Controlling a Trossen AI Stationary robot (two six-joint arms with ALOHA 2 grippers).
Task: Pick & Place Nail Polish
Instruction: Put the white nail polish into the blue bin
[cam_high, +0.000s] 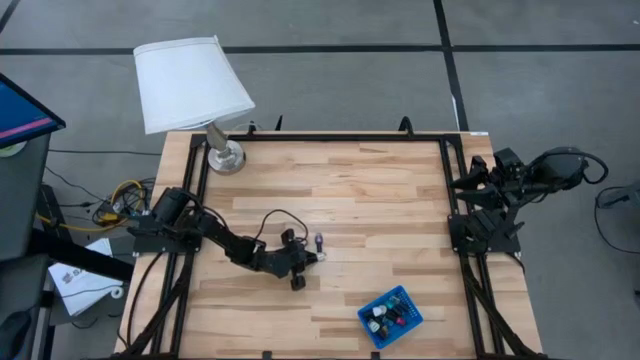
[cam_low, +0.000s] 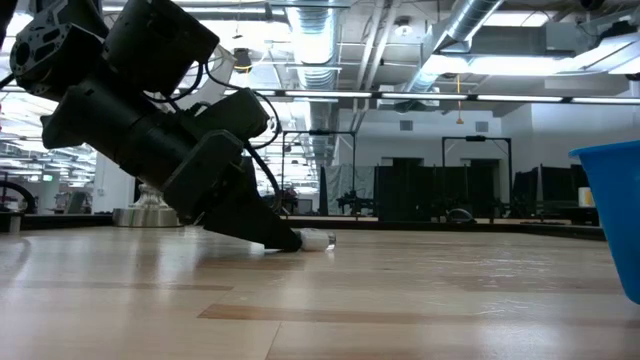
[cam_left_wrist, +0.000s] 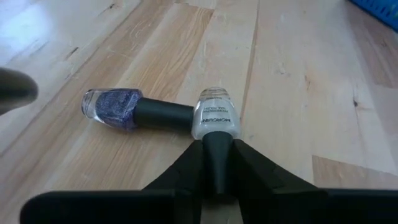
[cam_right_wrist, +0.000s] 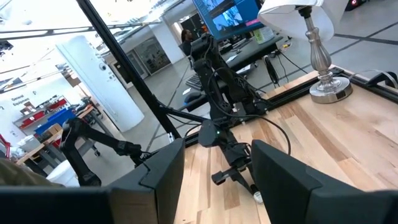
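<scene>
A white nail polish bottle (cam_left_wrist: 216, 118) with a dark cap lies on its side on the wooden table, mid-table. My left gripper (cam_left_wrist: 217, 152) is shut on it and also shows in the high view (cam_high: 308, 258). A purple glitter bottle (cam_left_wrist: 115, 107) lies on its side beside it, and its black cap (cam_left_wrist: 165, 115) touches the white bottle. A blue tray (cam_high: 390, 315) near the front edge holds several more bottles. My right gripper (cam_right_wrist: 214, 168) is open and empty at the table's right edge (cam_high: 470, 185). My left gripper pinches the white bottle's dark cap (cam_left_wrist: 217, 144) between its two fingers. The fingers slant down from the table's left side and lie along the bottle. The bottle rests on its side on the table (cam_low: 318, 238), body pointing away from the gripper.
A lamp with a white shade (cam_high: 190, 82) and a metal base (cam_high: 225, 155) stands at the far left corner. The blue tray's wall (cam_low: 612, 215) stands close on the right in the low view. Bare wood lies between the bottles and the tray.
</scene>
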